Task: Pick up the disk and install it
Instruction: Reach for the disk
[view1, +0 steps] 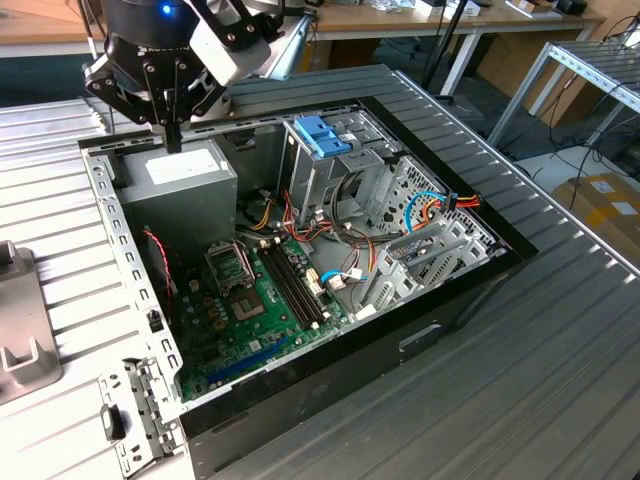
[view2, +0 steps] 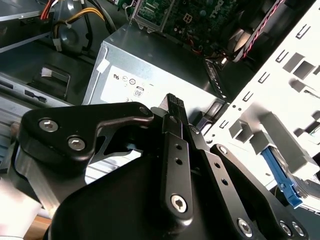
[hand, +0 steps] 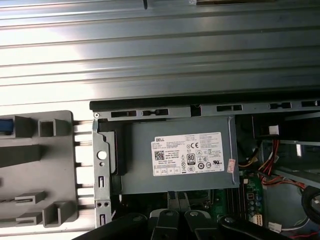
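The gripper (view2: 175, 106) and its black body hide part of the power supply (view2: 160, 55) label (view2: 125, 85) in the second wrist view. In the exterior view, the arm (view1: 165, 25) runs off the top edge. A grey holder (view1: 15, 330) on the bench (view1: 560, 380) is cut off at the exterior view's left.

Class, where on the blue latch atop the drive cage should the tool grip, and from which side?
Likely across its narrow width, from above: the blue latch lies on top of the metal cage, open overhead, with only its top and edges exposed.

Matt metal power supply (hand: 142, 172); ribbed metal table (view1: 560, 330); matt gripper (view1: 173, 138)
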